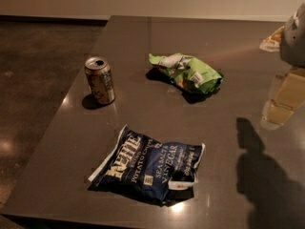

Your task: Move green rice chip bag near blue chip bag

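Note:
The green rice chip bag (187, 72) lies crumpled on the dark table (143, 32), right of the middle and toward the back. The blue chip bag (150, 166) lies flat near the table's front edge, white lettering up, well apart from the green bag. My gripper (294, 35) shows as a grey shape with pale yellowish fingers at the right edge of the view, above the table. It is to the right of the green bag and touches neither bag. It holds nothing that I can see.
An opened gold-brown drink can (100, 80) stands upright left of the green bag. The pale yellowish shape (282, 101) at the right edge is the gripper's open fingers, above the table. The arm's shadow (267, 180) falls on the front right. Dark floor (33, 70) lies left of the table.

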`<state>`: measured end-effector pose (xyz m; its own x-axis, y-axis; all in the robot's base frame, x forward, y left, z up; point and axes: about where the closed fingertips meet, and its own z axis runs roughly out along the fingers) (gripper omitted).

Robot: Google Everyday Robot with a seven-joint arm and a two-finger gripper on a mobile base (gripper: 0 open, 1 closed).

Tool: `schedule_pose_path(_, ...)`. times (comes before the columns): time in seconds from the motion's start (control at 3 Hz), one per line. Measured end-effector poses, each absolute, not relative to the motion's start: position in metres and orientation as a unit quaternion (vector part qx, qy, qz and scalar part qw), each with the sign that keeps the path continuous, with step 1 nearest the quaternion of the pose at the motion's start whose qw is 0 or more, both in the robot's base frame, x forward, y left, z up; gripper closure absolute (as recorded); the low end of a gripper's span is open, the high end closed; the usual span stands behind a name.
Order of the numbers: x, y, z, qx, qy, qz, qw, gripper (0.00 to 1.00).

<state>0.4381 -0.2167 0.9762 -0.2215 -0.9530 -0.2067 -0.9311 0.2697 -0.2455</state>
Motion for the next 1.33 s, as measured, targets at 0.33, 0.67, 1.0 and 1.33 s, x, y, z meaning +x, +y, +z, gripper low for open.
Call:
schedule_pose_path(0.33, 0.438, -0.217, 0.976, -0.603, 0.781, -0.034, 0.159, 0.00)
schedule_pose_path(0.67, 0.446, -0.215, 0.979, -0.595, 0.786, -0.040, 0.160, 0.00)
schedule_pose_path(1.0, 0.471, -0.206, 0.973, -0.574, 0.801, -0.020, 0.168, 0.00)
schedule_pose_path(1.33, 0.501, -0.191, 0.959, -0.556, 0.810, 0.001, 0.185, 0.00)
